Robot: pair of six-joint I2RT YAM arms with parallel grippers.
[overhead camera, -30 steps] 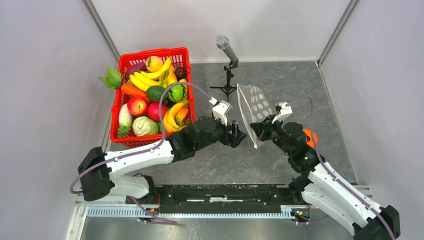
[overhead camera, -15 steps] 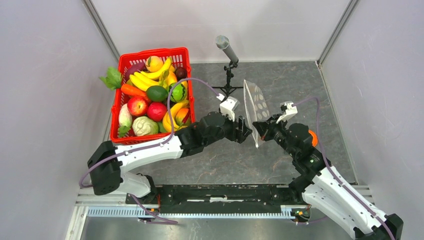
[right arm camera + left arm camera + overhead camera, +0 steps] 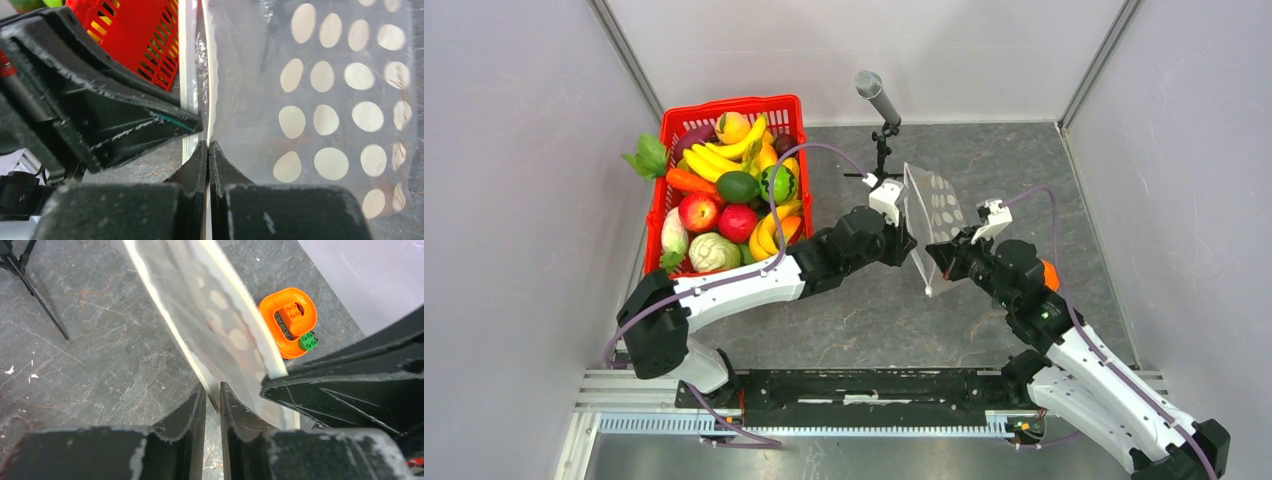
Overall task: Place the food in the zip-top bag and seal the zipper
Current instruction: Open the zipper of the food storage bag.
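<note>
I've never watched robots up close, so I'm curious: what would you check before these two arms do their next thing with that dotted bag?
1. Right gripper clamped on the zip-top bag: ok, its jaws are pressed shut on the edge.
2. Left gripper holding the zipper: cannot tell; its jaws stand close on either side of the strip.
3. Bag lifted off the table: ok.
4. Mouth wide enough for loading: not ok, the bag looks nearly flat.
5. Food inside the bag: not ok; it lies in the red basket.
</note>
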